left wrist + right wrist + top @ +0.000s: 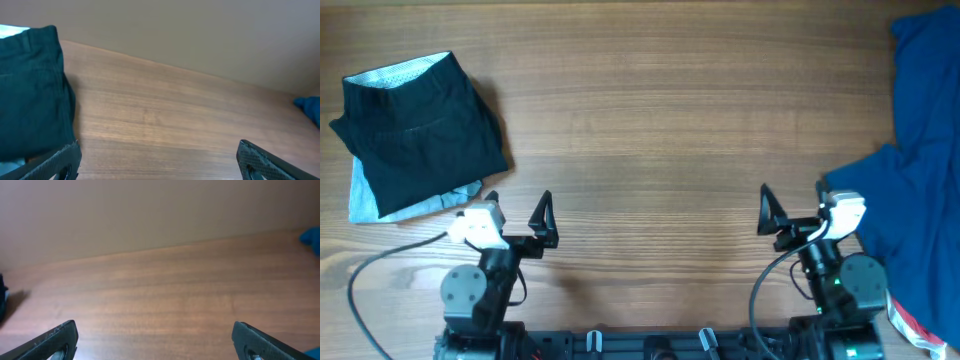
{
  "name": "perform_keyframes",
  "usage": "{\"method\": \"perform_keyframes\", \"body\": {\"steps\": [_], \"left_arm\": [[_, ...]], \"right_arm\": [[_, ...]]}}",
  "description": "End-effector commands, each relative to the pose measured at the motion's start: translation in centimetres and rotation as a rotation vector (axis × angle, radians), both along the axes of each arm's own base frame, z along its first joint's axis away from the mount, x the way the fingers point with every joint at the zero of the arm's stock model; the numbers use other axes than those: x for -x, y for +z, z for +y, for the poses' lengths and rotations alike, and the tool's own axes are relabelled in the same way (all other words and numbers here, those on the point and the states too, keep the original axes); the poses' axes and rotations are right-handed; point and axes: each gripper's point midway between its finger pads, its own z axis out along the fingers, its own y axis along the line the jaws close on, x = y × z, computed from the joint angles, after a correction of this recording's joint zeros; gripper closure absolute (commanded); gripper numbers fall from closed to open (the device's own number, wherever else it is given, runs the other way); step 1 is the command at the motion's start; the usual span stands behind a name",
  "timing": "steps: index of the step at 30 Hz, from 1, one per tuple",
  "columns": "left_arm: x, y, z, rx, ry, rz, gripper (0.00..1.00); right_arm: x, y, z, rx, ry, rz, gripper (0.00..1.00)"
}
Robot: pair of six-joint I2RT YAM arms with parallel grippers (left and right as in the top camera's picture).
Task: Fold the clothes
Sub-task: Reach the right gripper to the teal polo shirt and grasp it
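We see two open claws, with clothes at the far left and far right of the table.

The left claw (517, 212) is spread wide and holds nothing. The right claw (795, 208) is spread wide too. Bare brown table (650, 110) shows between them. The big blue shirt (920, 150) lies bunched at the right edge, and it comes right up beside the right arm. A small bit of red cloth (910, 322) peeks out by it, near the corner. On the left we see the black garment (420, 125), folded flat on top of a pale garment (365, 200), near the left claw. A grey cable (380, 262) curls by the left arm.
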Motion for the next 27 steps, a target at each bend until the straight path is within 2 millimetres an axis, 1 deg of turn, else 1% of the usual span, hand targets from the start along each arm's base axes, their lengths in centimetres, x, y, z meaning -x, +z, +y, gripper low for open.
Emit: {"method": "perform_keyframes", "body": {"steps": [1,3,6,11,14,15,16,17,18,20,22,24,27], "left_arm": [[0.0,2.8,-0.4,0.029,-0.02,0.055,0.0],[-0.3,3.2,-0.4,0.027,-0.019,0.114,0.0],[-0.8,3.4,-0.4,0.023,-0.017,0.224,0.0],[-1.4,2.9,-0.5,0.016,-0.015,0.42,0.0],[-1.7,2.4,-0.5,0.012,-0.013,0.509,0.0],[-1.8,2.2,-0.5,0.012,-0.013,0.527,0.0],[-2.0,1.9,-0.6,0.014,-0.017,0.541,0.0],[-2.1,1.7,-0.6,0.014,-0.019,0.553,0.0],[-2.1,1.4,-0.6,0.014,-0.018,0.564,0.0],[-2.2,1.1,-0.6,0.013,-0.018,0.577,0.0],[-2.2,0.9,-0.6,0.013,-0.018,0.584,0.0],[-2.2,0.9,-0.6,0.013,-0.017,0.584,0.0],[-2.2,0.9,-0.6,0.013,-0.018,0.584,0.0]], "right_arm": [[-0.4,3.2,-1.3,0.001,-0.075,0.043,0.0],[-0.9,3.3,-1.4,0.011,-0.086,0.118,0.0],[-1.7,2.7,-1.3,0.024,-0.081,0.255,0.0],[-3.4,0.4,-1.2,0.053,-0.079,0.512,0.0],[-4.9,-0.4,-0.8,0.057,-0.064,0.595,0.0],[-5.3,-0.8,-0.8,0.084,-0.055,0.617,0.0],[-5.6,-1.2,-1.2,0.121,-0.065,0.636,0.0],[-5.8,-1.6,-2.0,0.135,-0.104,0.652,0.0],[-6.0,-2.3,-3.1,0.144,-0.174,0.676,0.0],[-5.8,-3.6,-6.2,0.132,-0.356,0.732,0.0],[-5.5,-4.9,-9.0,0.141,-0.476,0.784,0.0],[-5.3,-6.1,-11.7,0.148,-0.573,0.828,0.0],[-5.3,-8.0,-14.7,0.126,-0.664,0.884,0.0]]}}
